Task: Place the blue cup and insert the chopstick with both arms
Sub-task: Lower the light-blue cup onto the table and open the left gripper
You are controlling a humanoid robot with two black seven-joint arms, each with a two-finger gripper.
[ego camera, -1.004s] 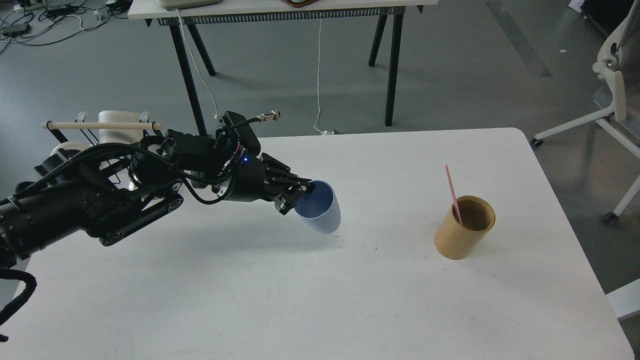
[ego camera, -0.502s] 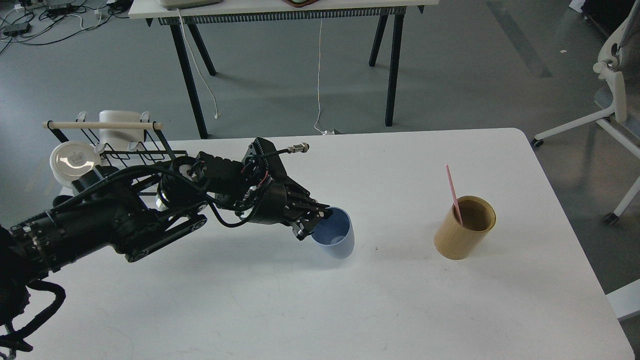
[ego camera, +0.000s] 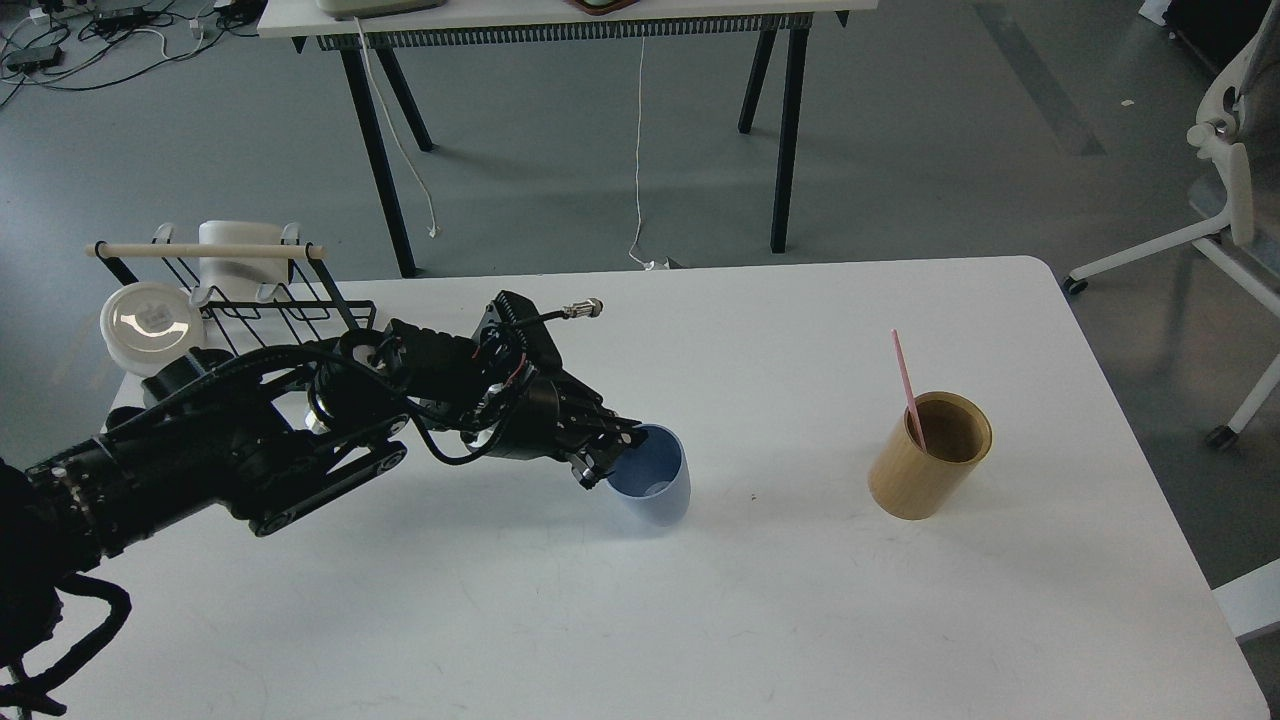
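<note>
The pale-blue cup [ego camera: 655, 488] is held tilted at the white table [ego camera: 700, 620], left of centre. My left gripper [ego camera: 612, 455] is shut on the cup's near-left rim, one finger inside and one outside. A thin pink chopstick [ego camera: 906, 385] leans in the tan wooden cylinder [ego camera: 928, 456] at the right of the table. My right arm and gripper are out of view.
A black wire rack [ego camera: 250, 295] with a pale wooden rod, a white bowl [ego camera: 150, 315] and a white mug stands at the table's back left corner. A black-legged table stands behind, and a white chair [ego camera: 1225, 200] at the far right.
My left gripper has carried the blue cup down and right, turned it nearer to upright, then shifted it slightly left on the table. The chopstick and cylinder have not moved.
</note>
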